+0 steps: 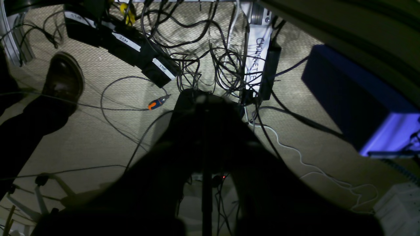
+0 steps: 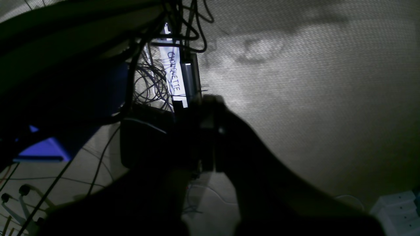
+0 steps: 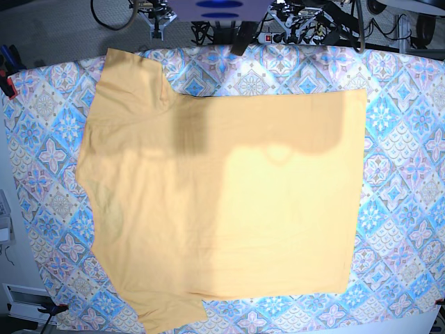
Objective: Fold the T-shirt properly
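Note:
The T-shirt (image 3: 222,202) lies spread flat and sideways in the base view. It is pale yellow-orange, with one sleeve (image 3: 128,69) at the top left, the other (image 3: 167,313) at the bottom left, and its straight hem on the right. A soft shadow crosses its upper part. Both arms show at the top edge of the base view. In the left wrist view my left gripper (image 1: 203,96) is a dark silhouette hanging over the floor, fingers together, holding nothing. My right gripper (image 2: 207,100) looks the same in the right wrist view, shut and empty.
A blue-pink-white diamond-patterned cloth (image 3: 403,139) covers the table under the shirt. Both wrist views face a carpeted floor with tangled cables (image 1: 226,68), a labelled power strip (image 2: 175,75) and a blue box (image 1: 344,98); the left one also shows an orange-handled screwdriver (image 1: 157,103) and a person's shoe (image 1: 64,77).

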Motion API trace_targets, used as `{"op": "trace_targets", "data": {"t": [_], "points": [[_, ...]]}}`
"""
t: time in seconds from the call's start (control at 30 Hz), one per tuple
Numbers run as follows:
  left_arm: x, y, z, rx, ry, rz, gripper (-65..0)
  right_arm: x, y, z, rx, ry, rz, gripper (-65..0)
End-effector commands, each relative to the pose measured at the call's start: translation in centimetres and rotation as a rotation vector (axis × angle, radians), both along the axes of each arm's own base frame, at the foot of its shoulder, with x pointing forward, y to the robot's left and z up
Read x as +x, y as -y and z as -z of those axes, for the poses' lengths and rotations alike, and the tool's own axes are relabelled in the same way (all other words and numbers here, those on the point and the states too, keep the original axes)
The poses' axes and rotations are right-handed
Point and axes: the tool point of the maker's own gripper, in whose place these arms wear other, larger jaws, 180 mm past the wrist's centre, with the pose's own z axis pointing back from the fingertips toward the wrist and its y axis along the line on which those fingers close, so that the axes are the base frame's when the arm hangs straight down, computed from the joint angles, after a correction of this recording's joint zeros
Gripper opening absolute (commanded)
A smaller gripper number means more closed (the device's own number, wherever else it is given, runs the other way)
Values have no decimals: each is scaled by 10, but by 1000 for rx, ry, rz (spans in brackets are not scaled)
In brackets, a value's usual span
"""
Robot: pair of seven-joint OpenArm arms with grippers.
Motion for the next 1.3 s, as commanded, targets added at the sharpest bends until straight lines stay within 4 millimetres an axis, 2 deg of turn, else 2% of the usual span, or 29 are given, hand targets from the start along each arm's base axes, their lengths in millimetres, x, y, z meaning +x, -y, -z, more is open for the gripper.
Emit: {"op": "trace_targets", "data": {"t": [0.0, 0.33, 1.27], "points": [[-3, -2, 0, 3, -1, -1, -649, -5, 2, 0, -6, -2, -3, -647], [-12, -2, -1, 3, -14, 0, -649, -5, 2, 0, -6, -5, -3, -647], [-13, -3, -1, 5, -15, 1, -649, -8, 2, 0, -6, -11, -2, -647]]}}
